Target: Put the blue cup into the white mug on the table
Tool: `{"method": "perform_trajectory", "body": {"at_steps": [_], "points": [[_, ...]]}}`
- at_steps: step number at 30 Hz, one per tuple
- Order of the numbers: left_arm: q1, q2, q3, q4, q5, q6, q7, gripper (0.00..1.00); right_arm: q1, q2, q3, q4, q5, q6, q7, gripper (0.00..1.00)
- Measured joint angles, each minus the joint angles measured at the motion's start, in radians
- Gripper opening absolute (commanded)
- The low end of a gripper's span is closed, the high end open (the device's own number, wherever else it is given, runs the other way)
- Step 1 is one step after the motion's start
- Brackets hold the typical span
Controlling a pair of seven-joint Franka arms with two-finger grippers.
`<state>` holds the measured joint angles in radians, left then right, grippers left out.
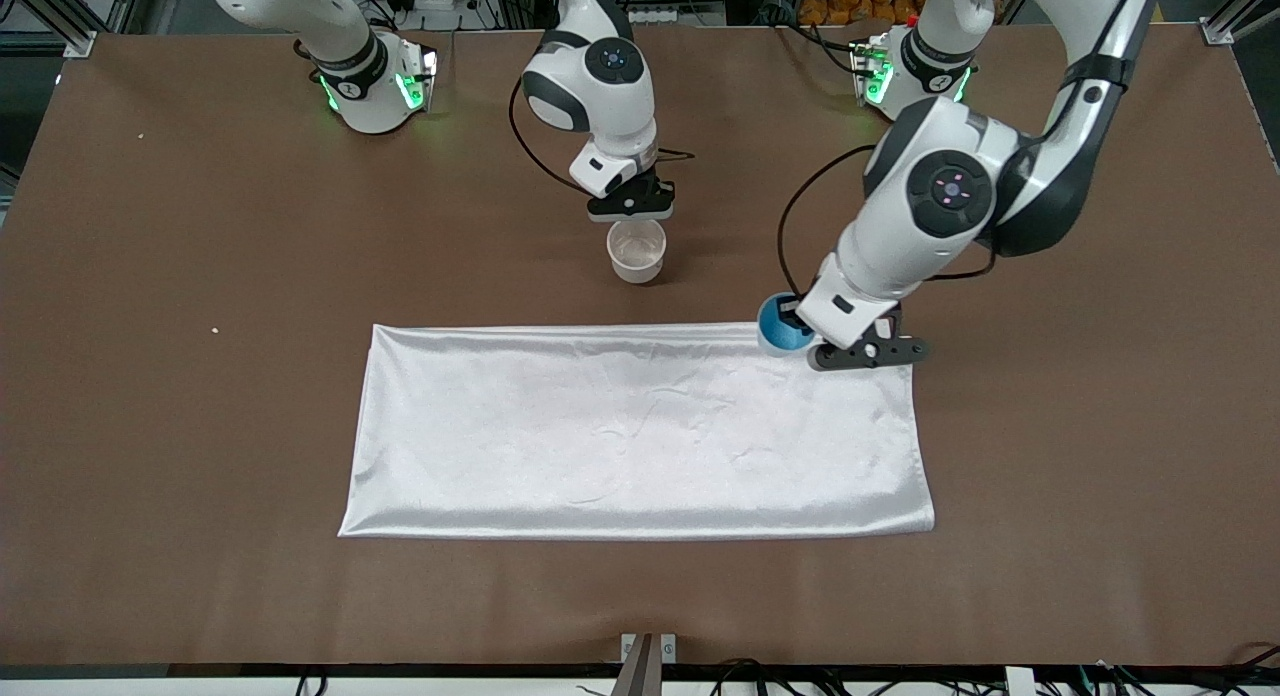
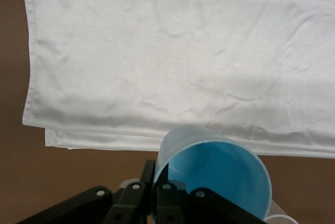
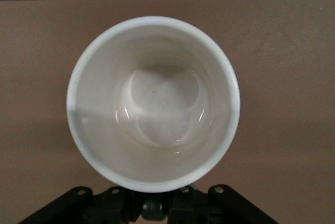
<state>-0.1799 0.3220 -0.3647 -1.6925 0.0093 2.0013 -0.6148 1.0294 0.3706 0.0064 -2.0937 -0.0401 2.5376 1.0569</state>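
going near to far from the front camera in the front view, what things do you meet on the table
white satin cloth → small bright-blue plastic cup, gripped by the left gripper → small white cylindrical mug, held by the right gripper

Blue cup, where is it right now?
Front view: the blue cup sits in the left pincer, shut on its rim, over the white cloth's corner toward the left arm's end, nearer the camera than the white mug.

L claw (image 2: 157,195) clamped on blue cup (image 2: 220,171) rim, white cloth (image 2: 178,56) below
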Motion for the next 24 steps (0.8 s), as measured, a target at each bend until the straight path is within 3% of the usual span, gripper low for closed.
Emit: {"method": "perform_trajectory", "body": {"at_steps": [4,6,7,10,11,17,24], "points": [[-0.024,0.005,0.0,-0.004,0.0,0.006,-0.021,0.0,0.019,0.0,0.0,-0.002,-0.002,0.0,0.03,0.01],[-0.031,0.008,0.0,-0.006,0.0,0.008,-0.028,0.0,0.029,0.0,0.0,-0.003,-0.002,0.0,0.047,0.1],[-0.033,0.009,0.0,-0.006,0.0,0.009,-0.033,0.0,0.033,0.0,0.0,-0.004,-0.002,0.0,0.056,0.2],[-0.04,0.014,0.0,-0.006,0.0,0.011,-0.043,0.0,0.041,0.0,0.0,-0.008,-0.002,0.0,0.08,0.69],[-0.042,0.015,0.0,-0.007,0.0,0.012,-0.047,0.0,0.043,0.0,0.0,-0.009,-0.002,0.0,0.088,0.76],[-0.056,0.028,0.0,-0.007,0.012,0.019,-0.068,0.0,0.046,0.0,0.0,-0.012,-0.002,0.0,0.115,0.95],[-0.058,0.036,0.0,-0.007,0.013,0.029,-0.072,0.0,0.046,0.0,-0.001,-0.012,-0.002,-0.001,0.119,1.0]]}}
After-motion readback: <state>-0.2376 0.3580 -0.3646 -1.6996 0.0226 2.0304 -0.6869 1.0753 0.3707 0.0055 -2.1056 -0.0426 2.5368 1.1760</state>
